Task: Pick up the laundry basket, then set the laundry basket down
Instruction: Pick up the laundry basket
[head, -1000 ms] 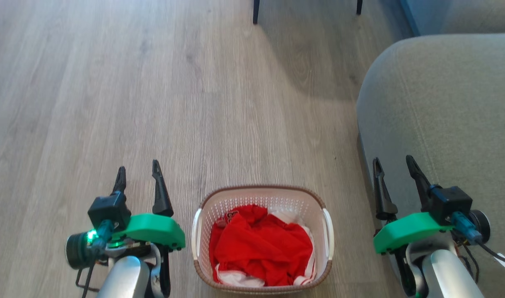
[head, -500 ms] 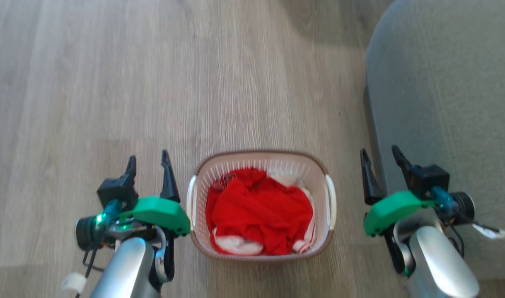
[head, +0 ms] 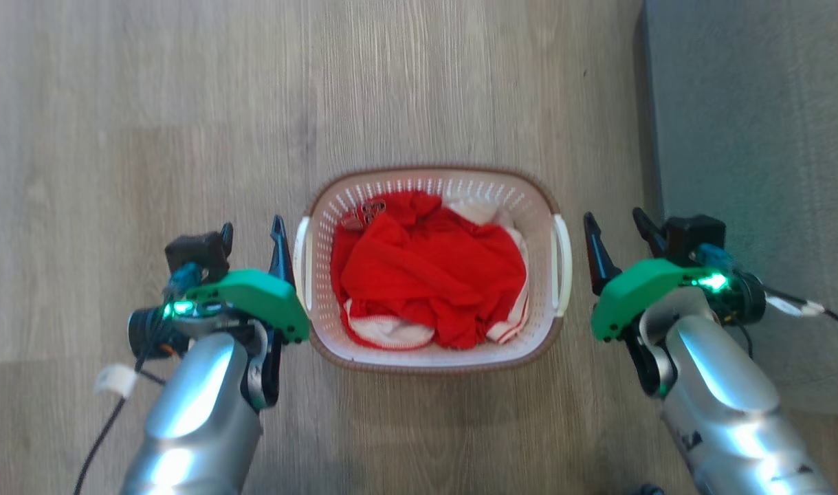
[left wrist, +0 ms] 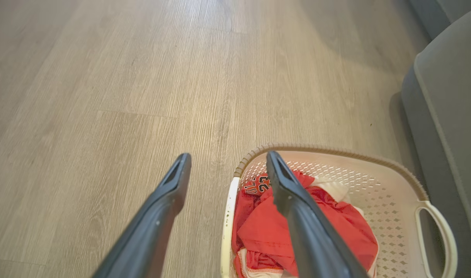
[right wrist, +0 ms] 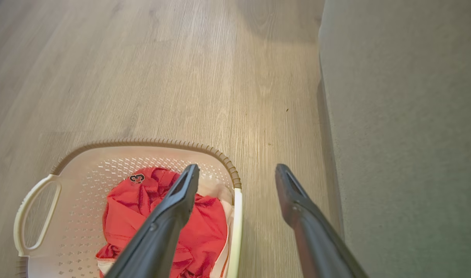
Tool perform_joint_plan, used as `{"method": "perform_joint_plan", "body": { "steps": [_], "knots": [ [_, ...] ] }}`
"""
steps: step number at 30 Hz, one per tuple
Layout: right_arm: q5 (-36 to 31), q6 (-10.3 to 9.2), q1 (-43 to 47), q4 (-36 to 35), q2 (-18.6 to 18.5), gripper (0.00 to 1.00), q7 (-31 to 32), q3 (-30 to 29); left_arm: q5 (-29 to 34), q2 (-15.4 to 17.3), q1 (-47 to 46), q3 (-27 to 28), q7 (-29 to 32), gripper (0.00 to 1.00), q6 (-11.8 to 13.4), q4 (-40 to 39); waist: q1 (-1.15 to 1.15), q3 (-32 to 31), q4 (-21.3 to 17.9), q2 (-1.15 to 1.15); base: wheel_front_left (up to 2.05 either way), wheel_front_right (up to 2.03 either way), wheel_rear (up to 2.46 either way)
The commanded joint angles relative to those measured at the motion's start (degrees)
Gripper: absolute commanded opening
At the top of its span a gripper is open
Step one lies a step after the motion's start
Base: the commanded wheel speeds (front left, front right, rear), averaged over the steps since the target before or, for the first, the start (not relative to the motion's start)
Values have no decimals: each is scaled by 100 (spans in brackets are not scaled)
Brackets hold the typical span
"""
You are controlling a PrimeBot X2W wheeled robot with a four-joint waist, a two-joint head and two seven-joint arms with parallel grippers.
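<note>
The laundry basket (head: 432, 169), white and perforated with a brown woven-look rim, stands on the wood floor between my arms. Red-and-white clothes (head: 425, 275) lie inside it. My left gripper (head: 252, 225) is open just outside the basket's left handle (head: 300, 261). In the left wrist view its inner finger crosses over the basket's (left wrist: 390, 200) near edge, and the left gripper (left wrist: 228, 155) holds nothing. My right gripper (head: 612, 215) is open beside the right handle (head: 563, 265), a small gap away. In the right wrist view the right gripper (right wrist: 238, 166) straddles the side of the basket (right wrist: 84, 181).
A grey sofa (head: 748, 137) rises close on the right, right beside my right arm, and also shows as the sofa (right wrist: 405, 116) along the right wrist view. Bare wood floor (head: 150, 103) stretches ahead and to the left.
The head camera has tilted down, so the basket sits higher in the picture. Both grippers have drawn in closer to the basket's sides and stay open.
</note>
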Motion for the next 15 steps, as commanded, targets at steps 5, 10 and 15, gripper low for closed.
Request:
{"method": "perform_joint_plan", "body": {
  "steps": [5,10,15],
  "knots": [
    [241,40,-377,349,11,100,-70,315,-37,70,-528,-72,-47,100,-305,550,0,538,-48,0,0,0,0],
    [603,40,-837,1077,50,100,-60,628,-165,70,-1050,-486,-47,100,-551,1553,0,915,-75,0,0,0,0],
    [1033,40,-1218,1503,89,100,34,993,-357,70,-1516,-883,-47,100,-694,2234,0,1220,-74,0,0,0,0]
  ]
}}
